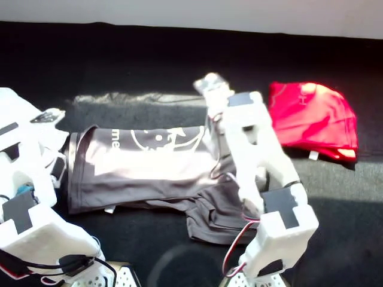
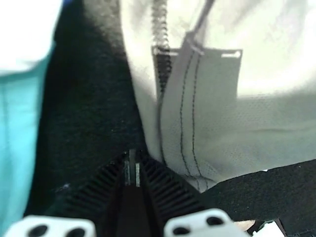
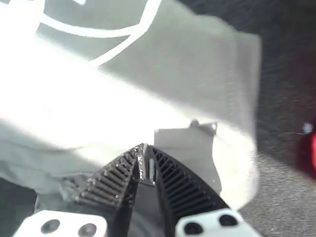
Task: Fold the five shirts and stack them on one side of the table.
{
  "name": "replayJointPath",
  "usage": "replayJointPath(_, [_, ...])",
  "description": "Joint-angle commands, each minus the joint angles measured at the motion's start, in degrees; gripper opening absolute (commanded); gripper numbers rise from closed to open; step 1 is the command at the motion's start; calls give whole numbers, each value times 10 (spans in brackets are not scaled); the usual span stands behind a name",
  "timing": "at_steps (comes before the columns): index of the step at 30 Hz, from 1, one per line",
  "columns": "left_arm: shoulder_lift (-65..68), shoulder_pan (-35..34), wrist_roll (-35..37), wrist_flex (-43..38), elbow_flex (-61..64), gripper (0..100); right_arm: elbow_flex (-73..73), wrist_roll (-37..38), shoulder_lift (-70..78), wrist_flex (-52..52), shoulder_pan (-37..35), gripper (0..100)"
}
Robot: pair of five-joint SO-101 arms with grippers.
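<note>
A grey shirt (image 1: 143, 164) with a white print lies spread across the middle of the black table (image 1: 335, 197), its lower part bunched up. My right gripper (image 3: 146, 163) is shut on nothing above the grey shirt's right part, where the cloth lies flat under the fingertips. In the high view the right gripper (image 1: 210, 89) stands over that part. My left gripper (image 2: 132, 168) is shut just above the dark table, beside the stitched edge of the grey shirt (image 2: 207, 113), with nothing between its fingers. A folded red shirt (image 1: 314, 119) lies at the back right.
The left arm's white body (image 1: 27, 179) fills the left edge of the table. The right arm (image 1: 263, 179) rises from the front over the grey shirt's right side. A teal part (image 2: 17, 143) sits close beside the left gripper. A white wall runs behind the table.
</note>
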Motion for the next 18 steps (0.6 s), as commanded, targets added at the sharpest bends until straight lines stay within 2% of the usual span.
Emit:
replayJointPath(1, [-12,-21,-4,6,-36,9,114,-4,-45,-64,-23,8])
replayJointPath(5, [-11,-26,-4,8,-45,9,285,-4,-180,-146,-36,8])
replayJointPath(12, [-10,-15,-4,11,-44,9,495,-4,-444,-161,-93,8])
replayJointPath(18, [-10,-1,-3,13,-45,9,559,-4,-464,-196,-152,8])
